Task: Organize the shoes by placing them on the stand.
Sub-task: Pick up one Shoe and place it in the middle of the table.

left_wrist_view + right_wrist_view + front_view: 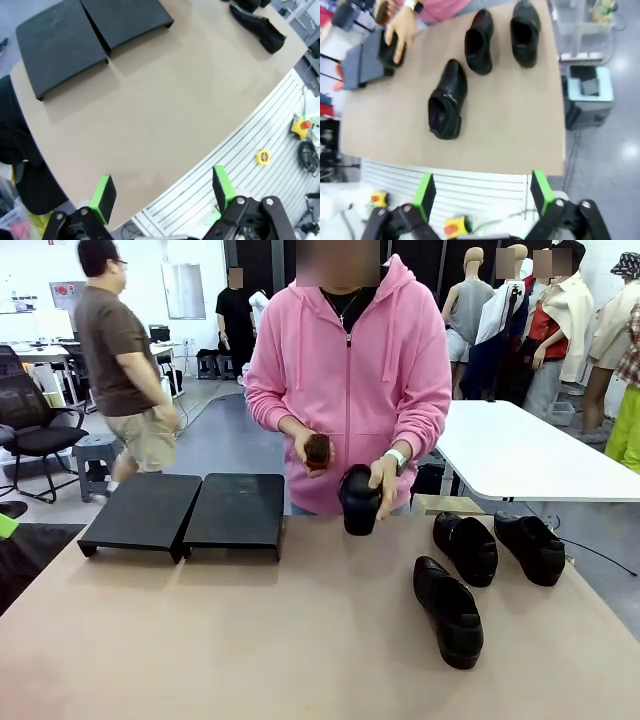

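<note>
Stand (180, 512) sits bare at the table's (250, 640) far left; at centre a person's hand (384, 478) props one shoe (359, 502) upright; three shoes (466, 547) lie rightward. Left gripper (162, 192) and right gripper (482, 191) hang with jaws apart. Reaching for the propped shoe could strike the hand; glossy leather might slip.

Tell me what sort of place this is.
Probably a robot lab or test workshop: a work table set with shoes and a stand, what looks like a yellow emergency-stop button beside it, and an office chair behind.
</note>
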{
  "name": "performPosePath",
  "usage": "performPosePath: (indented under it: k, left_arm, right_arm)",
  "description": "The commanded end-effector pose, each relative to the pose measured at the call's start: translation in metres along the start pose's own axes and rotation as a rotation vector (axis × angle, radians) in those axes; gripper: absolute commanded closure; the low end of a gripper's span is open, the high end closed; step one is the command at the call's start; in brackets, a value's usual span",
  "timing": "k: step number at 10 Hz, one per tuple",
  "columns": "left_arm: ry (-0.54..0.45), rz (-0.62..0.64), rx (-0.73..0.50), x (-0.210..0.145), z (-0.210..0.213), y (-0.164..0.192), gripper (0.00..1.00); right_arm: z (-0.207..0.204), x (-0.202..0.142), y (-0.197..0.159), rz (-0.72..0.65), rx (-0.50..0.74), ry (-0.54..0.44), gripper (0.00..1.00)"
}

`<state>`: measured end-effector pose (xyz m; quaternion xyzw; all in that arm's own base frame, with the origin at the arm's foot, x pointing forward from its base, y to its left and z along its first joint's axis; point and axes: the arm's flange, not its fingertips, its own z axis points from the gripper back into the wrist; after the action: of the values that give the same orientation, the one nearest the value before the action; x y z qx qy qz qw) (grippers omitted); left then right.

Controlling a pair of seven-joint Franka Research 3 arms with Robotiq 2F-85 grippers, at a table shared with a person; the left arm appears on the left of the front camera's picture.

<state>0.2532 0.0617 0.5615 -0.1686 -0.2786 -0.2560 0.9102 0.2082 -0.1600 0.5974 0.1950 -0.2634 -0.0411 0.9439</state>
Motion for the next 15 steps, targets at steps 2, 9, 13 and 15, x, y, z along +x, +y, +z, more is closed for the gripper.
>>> performPosePath:
  k: [2, 9, 13, 15]
  left_arm:
    - [-0.008, -0.005, -0.014, -0.001, 0.001, 0.001, 0.00]
    - [-0.008, -0.005, -0.014, -0.001, 0.001, 0.001, 0.00]
    - [-0.008, -0.005, -0.014, -0.001, 0.001, 0.001, 0.00]
    - [-0.008, -0.005, -0.014, -0.001, 0.001, 0.001, 0.00]
  right_arm:
    - [-0.042, 0.014, 0.024, 0.056, -0.043, 0.064, 0.00]
    - [-0.291, 0.162, 0.133, 0.243, -0.151, 0.355, 0.00]
    - [-0.312, 0.153, 0.136, 0.255, -0.108, 0.353, 0.00]
    - [-0.350, 0.193, 0.133, 0.138, -0.224, 0.459, 0.00]
